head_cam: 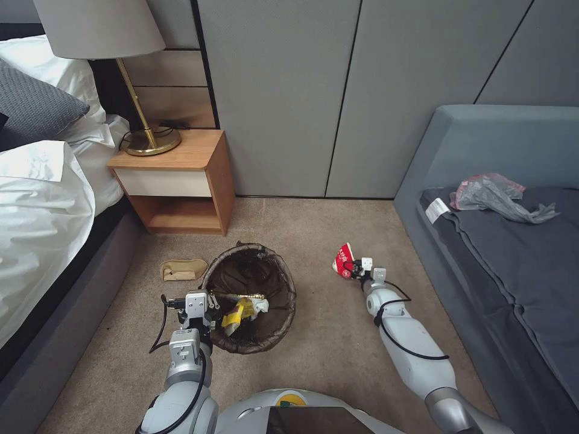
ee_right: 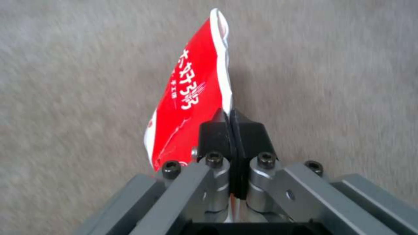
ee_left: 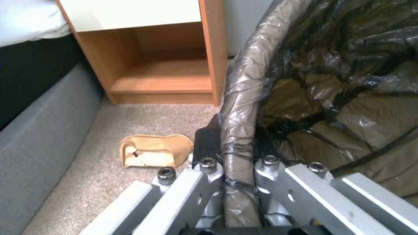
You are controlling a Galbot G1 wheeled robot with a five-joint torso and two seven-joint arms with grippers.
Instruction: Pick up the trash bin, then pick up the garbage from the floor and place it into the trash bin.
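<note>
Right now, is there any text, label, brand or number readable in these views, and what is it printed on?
Crushed red-and-white cup, pinched in the right gripper: white characters run along its red side, too blurred and skewed to read.
White tag on the grey sofa: too small to read.
Yellow wrapper inside the trash bin, whose rim the left gripper clamps: no legible print.

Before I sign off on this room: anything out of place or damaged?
Yes. A tan flat packet lies on the carpet between the nightstand and the trash bin that the left gripper holds by its rim. The right gripper pinches a crushed red-and-white cup.
</note>
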